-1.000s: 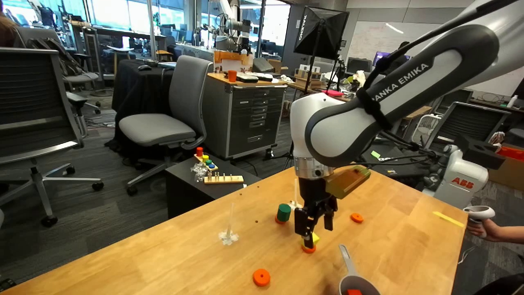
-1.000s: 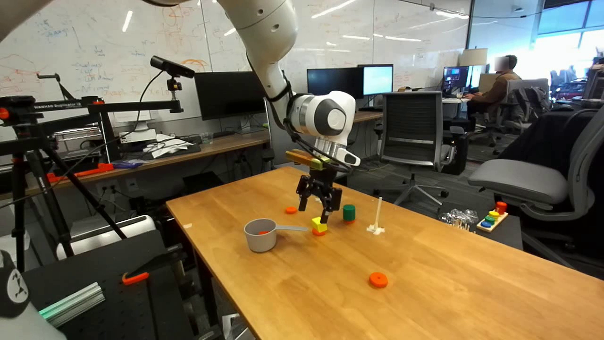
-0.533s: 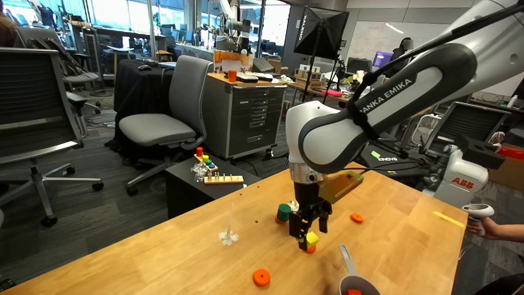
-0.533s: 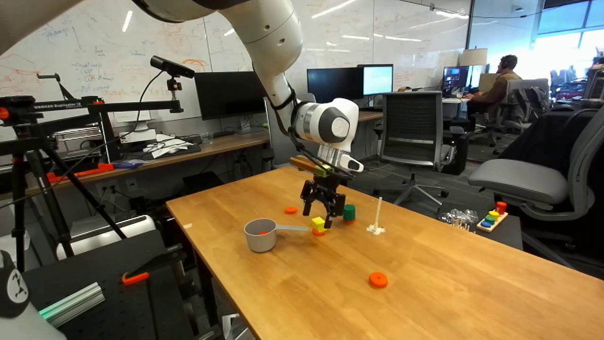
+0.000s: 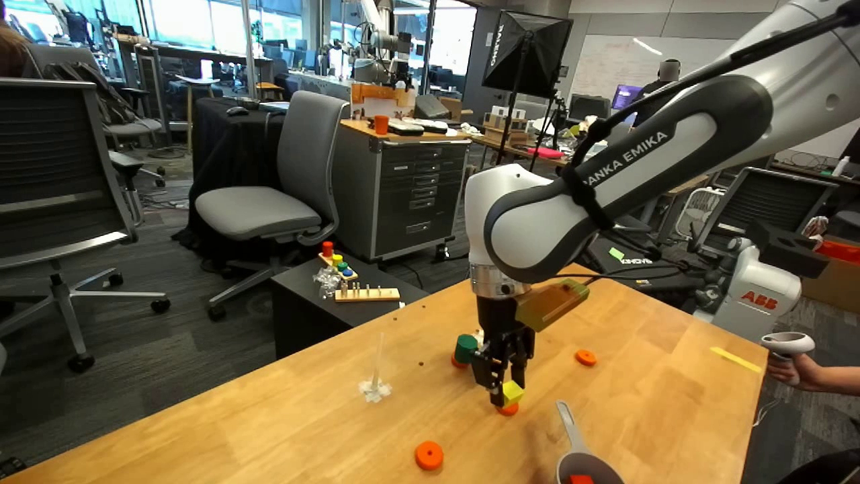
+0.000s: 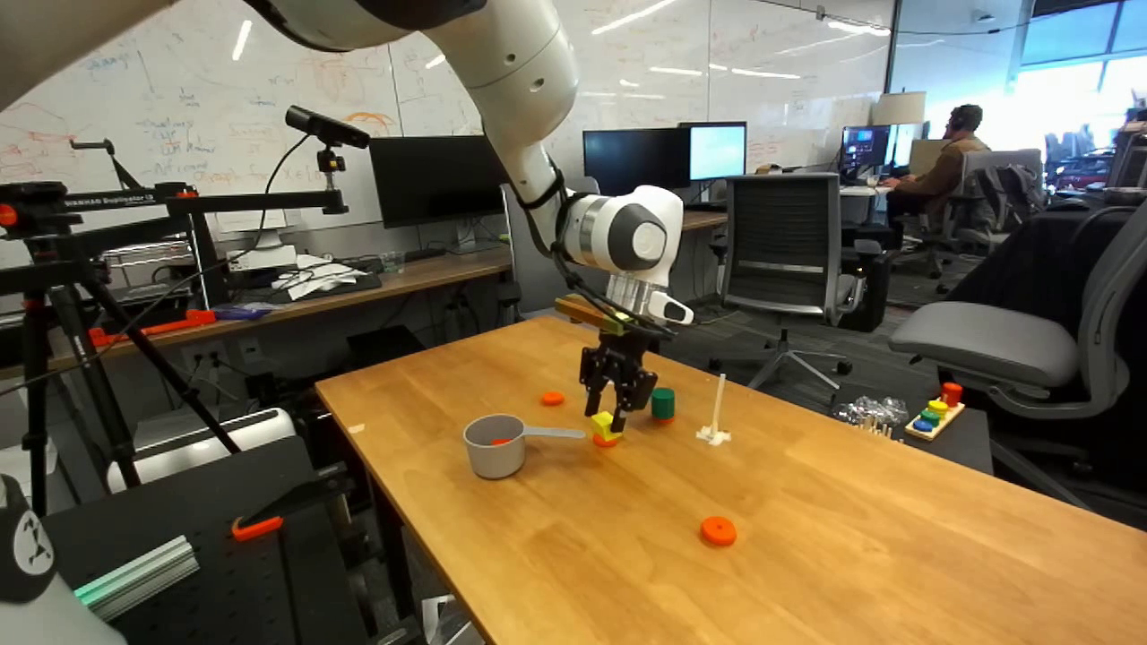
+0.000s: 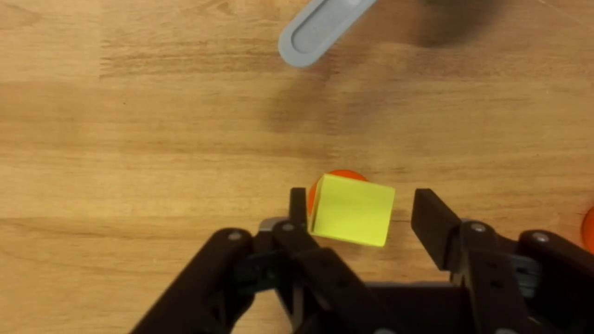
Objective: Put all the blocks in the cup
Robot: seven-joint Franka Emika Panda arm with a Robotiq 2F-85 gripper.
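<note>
A yellow block (image 7: 352,211) rests on an orange disc (image 7: 345,174), between the fingers of my gripper (image 7: 361,204). The left finger stands at or very near the block's side, while a gap shows between the block and the right finger (image 7: 434,227); the jaws are partly closed but not gripping. The grey cup (image 6: 495,455) has a long handle (image 7: 320,30) pointing toward the yellow block. Inside the cup lies a red block (image 5: 580,479), partly hidden by the rim. A green cylindrical block (image 5: 465,348) sits on another orange disc (image 5: 459,361), just behind the gripper.
Two loose orange discs lie flat on the table, a near disc (image 5: 428,456) and a far disc (image 5: 586,357). A thin upright peg (image 6: 717,408) is taped to the tabletop. A person's hand (image 5: 799,376) with a controller is beside the table edge.
The gripper has come down and shifted slightly around the yellow block, and its fingers have drawn closer together. Cup, discs and green block look unmoved.
</note>
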